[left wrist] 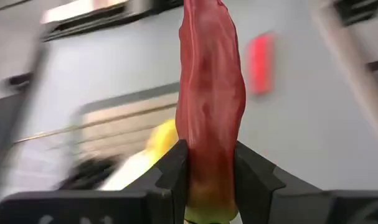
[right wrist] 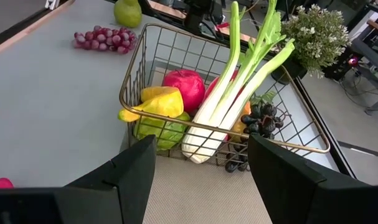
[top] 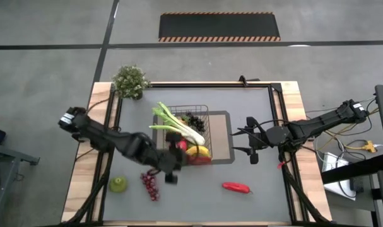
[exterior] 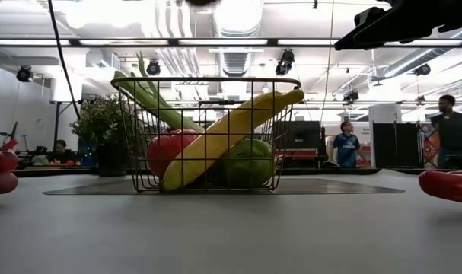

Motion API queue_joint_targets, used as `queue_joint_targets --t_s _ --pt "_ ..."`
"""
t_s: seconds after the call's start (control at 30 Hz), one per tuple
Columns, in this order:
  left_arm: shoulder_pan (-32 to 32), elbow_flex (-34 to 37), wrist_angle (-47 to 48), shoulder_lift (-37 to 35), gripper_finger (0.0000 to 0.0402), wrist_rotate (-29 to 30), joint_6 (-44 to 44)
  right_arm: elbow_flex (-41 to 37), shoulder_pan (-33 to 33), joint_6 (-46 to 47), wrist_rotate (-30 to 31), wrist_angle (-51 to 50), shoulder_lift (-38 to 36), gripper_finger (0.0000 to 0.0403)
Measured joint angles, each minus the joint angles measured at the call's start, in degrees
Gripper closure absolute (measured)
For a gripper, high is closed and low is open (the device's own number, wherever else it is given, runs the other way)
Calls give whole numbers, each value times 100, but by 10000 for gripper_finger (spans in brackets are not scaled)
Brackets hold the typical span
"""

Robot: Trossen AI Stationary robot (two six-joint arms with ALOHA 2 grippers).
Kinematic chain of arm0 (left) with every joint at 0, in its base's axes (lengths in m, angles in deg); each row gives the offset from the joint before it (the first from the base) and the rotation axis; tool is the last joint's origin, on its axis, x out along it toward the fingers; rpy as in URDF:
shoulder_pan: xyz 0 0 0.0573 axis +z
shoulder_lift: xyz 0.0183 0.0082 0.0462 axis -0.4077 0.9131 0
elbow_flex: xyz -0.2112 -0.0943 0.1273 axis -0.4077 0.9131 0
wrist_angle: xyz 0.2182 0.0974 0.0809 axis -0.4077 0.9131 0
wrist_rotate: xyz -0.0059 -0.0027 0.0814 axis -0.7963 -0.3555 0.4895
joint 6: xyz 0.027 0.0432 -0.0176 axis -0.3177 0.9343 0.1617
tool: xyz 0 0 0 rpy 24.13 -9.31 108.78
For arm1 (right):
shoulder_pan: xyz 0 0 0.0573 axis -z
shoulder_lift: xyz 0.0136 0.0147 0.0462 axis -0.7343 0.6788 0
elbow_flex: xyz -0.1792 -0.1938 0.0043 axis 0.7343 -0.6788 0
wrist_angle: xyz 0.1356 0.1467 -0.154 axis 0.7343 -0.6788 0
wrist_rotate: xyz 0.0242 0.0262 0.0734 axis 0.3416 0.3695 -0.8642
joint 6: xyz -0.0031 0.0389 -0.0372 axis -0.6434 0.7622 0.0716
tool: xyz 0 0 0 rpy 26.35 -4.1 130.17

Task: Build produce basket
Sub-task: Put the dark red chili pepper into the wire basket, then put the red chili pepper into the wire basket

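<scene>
Your left fingers are clamped on a red pepper, just beside the basket. Your right fingers are partly open, facing the basket's right side.

Two red peppers; one basket; one pear; one leek.

A glossy red pepper sits clamped between matt black plastic fingers. The basket is thin wire with a dull metallic sheen, its apple and banana smooth, shiny plastic. Pale bare wood edges the matt grey table.
</scene>
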Motion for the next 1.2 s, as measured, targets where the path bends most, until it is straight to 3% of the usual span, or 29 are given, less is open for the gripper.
queue_joint_targets --t_s 0.23,0.4,0.73,1.2 --pt "833 269 1560 -18 319 141 37 -5 0 68 0 18 0 165" --pt "992 708 1569 74 319 -700 445 -6 0 202 0 13 0 165" --pt "992 807 1520 69 311 -743 453 -7 0 271 0 13 4 165" --pt "992 637 1548 67 220 -872 441 -59 0 310 0 16 4 165"
